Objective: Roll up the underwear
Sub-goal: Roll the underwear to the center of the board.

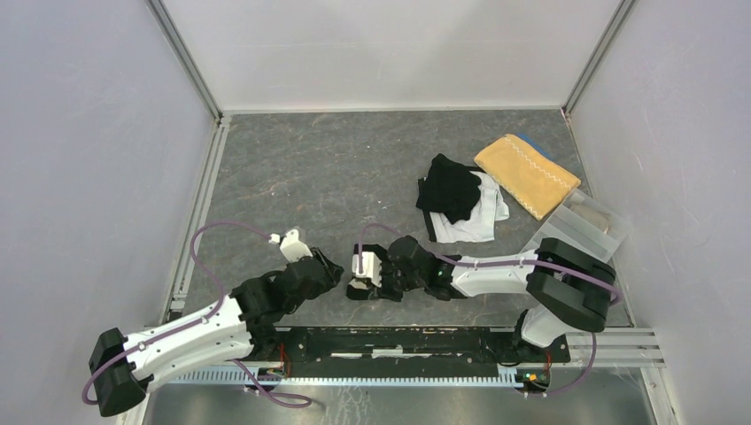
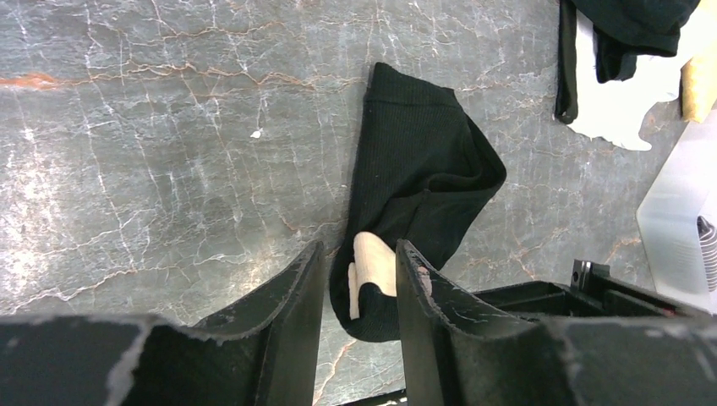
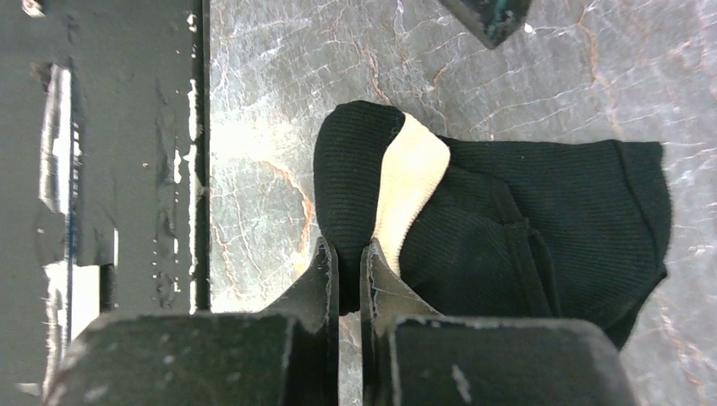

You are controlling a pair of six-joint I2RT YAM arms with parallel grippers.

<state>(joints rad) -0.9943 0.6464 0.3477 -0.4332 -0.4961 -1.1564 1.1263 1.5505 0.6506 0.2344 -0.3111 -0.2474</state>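
A black underwear (image 3: 524, 220) with a beige inner lining (image 3: 410, 182) lies on the grey marble table near the front edge. It also shows in the left wrist view (image 2: 423, 169) and in the top view (image 1: 365, 290). Its near end is folded over. My right gripper (image 3: 347, 254) is shut on that folded black edge; in the top view it (image 1: 370, 276) sits over the garment. My left gripper (image 2: 361, 247) is open and hovers just above the folded end, which shows between its fingers. In the top view the left gripper (image 1: 331, 269) is just left of the garment.
A pile with a black garment (image 1: 450, 186) on a white one (image 1: 484, 220) lies at the back right. Beside it are the mustard-yellow towel (image 1: 528, 173) and the clear plastic tray (image 1: 586, 227). The black base rail (image 3: 101, 169) runs close by the garment.
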